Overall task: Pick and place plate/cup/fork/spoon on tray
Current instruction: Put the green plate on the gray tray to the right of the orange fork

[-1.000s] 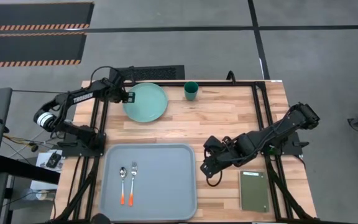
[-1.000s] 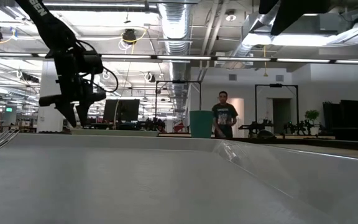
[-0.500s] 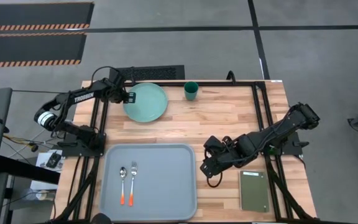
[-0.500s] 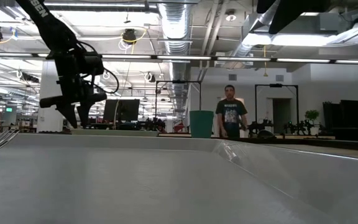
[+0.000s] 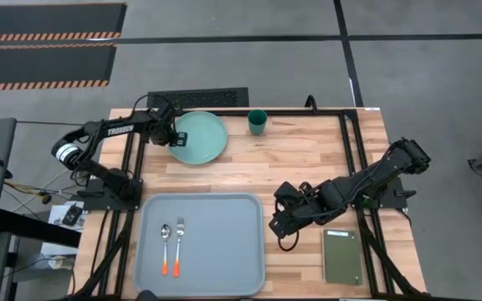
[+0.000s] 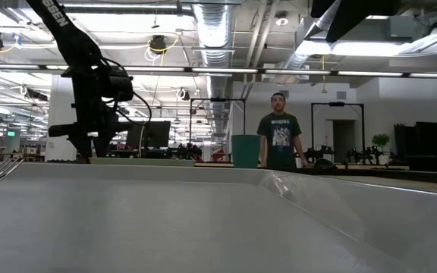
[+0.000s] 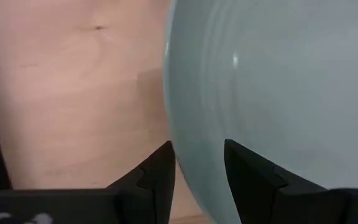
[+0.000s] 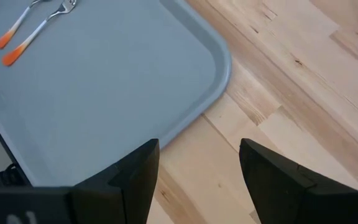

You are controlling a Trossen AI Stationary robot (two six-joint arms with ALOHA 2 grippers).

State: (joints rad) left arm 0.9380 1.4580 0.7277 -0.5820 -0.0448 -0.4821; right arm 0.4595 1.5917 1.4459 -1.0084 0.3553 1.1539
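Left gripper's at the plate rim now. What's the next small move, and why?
Probably close the left gripper: its open fingers straddle the plate rim. The fork and spoon already lie in the tray; the right gripper waits nearby.

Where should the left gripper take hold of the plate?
Judging from its pose, at the rim nearest the left gripper. The plate lies flat on the table, so only its thin raised edge fits between the open fingers, which already straddle it.

Glossy smooth plate [image 7: 278,93], matt smooth tray [image 8: 104,93], pale grained wooden table [image 8: 303,81].
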